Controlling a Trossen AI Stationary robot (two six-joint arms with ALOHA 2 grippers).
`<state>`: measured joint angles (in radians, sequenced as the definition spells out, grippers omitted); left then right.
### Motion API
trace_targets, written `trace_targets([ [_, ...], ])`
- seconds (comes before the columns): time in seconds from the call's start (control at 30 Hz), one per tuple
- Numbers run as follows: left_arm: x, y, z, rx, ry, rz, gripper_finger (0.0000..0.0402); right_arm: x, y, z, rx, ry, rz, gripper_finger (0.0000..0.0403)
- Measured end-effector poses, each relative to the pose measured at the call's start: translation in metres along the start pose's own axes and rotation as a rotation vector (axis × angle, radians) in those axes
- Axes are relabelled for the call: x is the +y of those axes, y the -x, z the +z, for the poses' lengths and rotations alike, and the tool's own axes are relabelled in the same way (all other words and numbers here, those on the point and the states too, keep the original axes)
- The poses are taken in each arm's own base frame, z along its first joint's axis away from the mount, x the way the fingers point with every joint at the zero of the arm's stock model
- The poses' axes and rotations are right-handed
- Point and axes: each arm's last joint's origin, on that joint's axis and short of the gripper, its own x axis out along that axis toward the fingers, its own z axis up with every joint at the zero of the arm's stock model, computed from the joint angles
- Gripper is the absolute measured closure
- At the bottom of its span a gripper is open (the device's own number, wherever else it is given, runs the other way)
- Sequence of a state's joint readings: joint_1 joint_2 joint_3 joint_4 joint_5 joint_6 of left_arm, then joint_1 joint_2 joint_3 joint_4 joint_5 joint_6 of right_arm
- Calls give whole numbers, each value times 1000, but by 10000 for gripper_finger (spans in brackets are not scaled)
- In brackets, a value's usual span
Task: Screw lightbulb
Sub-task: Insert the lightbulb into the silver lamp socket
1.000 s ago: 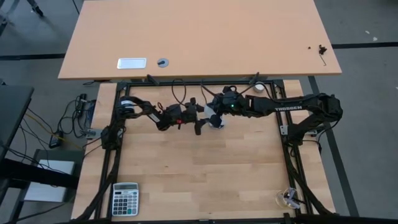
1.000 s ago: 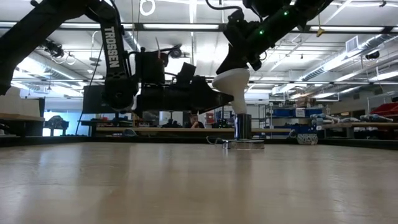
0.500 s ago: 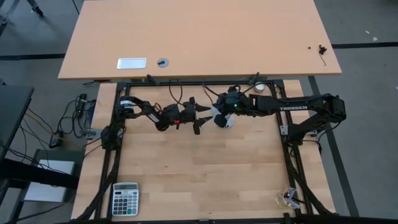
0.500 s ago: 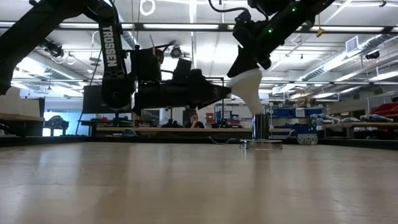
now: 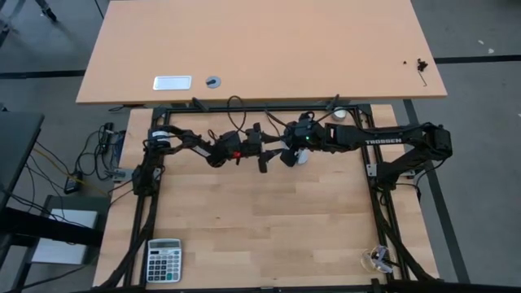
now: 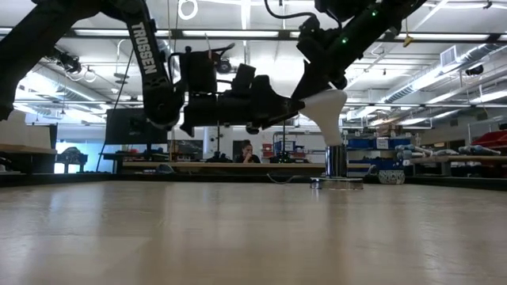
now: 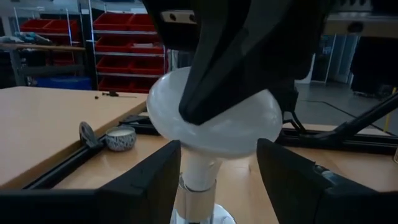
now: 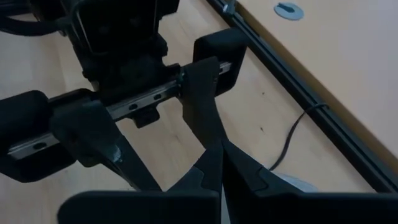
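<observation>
Small white frosted lightbulb (image 6: 325, 109) stands dome-up over the silver metal socket base (image 6: 337, 180), near the wooden table's (image 5: 260, 228) far edge. Right gripper (image 6: 317, 83) shut empty, tips against the dome; left gripper (image 5: 264, 150) beside it, fingers (image 7: 146, 186) spread short of the neck.

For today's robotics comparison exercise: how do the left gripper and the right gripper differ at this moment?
The left gripper stands open, its fingers short of the lightbulb's neck; the right gripper is shut empty, its tips against the lightbulb's dome. In the low view the left gripper reaches in level from the side, while the right gripper comes down at a slant from above. Both are dark, two-fingered, and meet at the same lightbulb.
</observation>
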<state>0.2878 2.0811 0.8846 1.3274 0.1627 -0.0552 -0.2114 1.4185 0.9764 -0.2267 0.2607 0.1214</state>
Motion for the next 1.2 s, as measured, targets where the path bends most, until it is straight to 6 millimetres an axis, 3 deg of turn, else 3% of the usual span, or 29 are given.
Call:
trace_targets([
  [0.33, 1, -5, 2, 6, -1, 3, 184, -4, 12, 5, -37, -11, -11, 382],
  [0.73, 5, -4, -1, 34, 5, 14, 184, -15, 57, 6, -38, -31, -47, 354],
  [0.97, 4, -4, 2, 17, 8, -36, 185, -15, 74, -7, 67, -63, -44, 326],
  [1.2, -3, 8, 10, 26, 8, -123, 218, -14, 63, -41, 242, -135, -86, 347],
])
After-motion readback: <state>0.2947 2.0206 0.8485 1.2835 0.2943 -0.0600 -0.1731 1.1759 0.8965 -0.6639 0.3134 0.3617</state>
